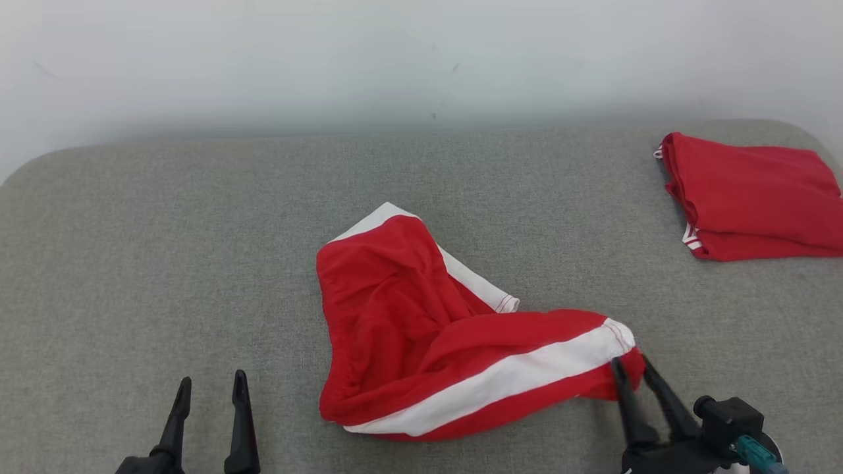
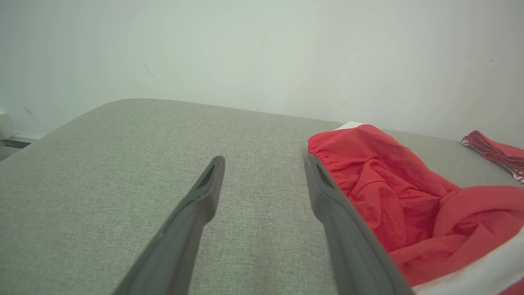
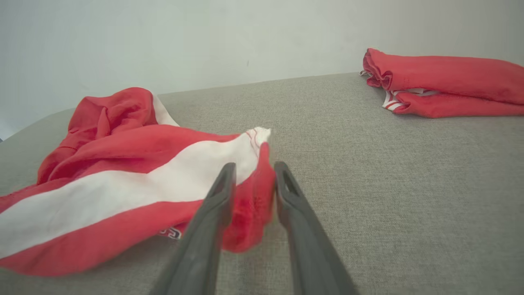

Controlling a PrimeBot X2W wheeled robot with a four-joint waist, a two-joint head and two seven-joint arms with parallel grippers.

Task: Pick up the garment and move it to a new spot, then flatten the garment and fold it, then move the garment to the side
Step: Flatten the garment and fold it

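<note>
A crumpled red garment (image 1: pixel 408 316) with a white stripe lies in the middle of the grey cloth-covered table (image 1: pixel 132 263). My right gripper (image 1: pixel 632 364) is at the garment's right corner near the front edge. In the right wrist view that gripper (image 3: pixel 254 166) is opening, with red cloth (image 3: pixel 123 180) loose between its half-open fingers. My left gripper (image 1: pixel 212 380) stands open at the lower left, a short way left of the garment and apart from it. In the left wrist view its fingers (image 2: pixel 217 164) are spread over bare table, with the garment (image 2: pixel 389 176) just to the right.
A second red garment (image 1: pixel 751 191), folded, lies at the table's far right corner, also in the right wrist view (image 3: pixel 446 78). A pale wall (image 1: pixel 421 59) runs behind the table. Bare grey surface spreads left of the crumpled garment and behind it.
</note>
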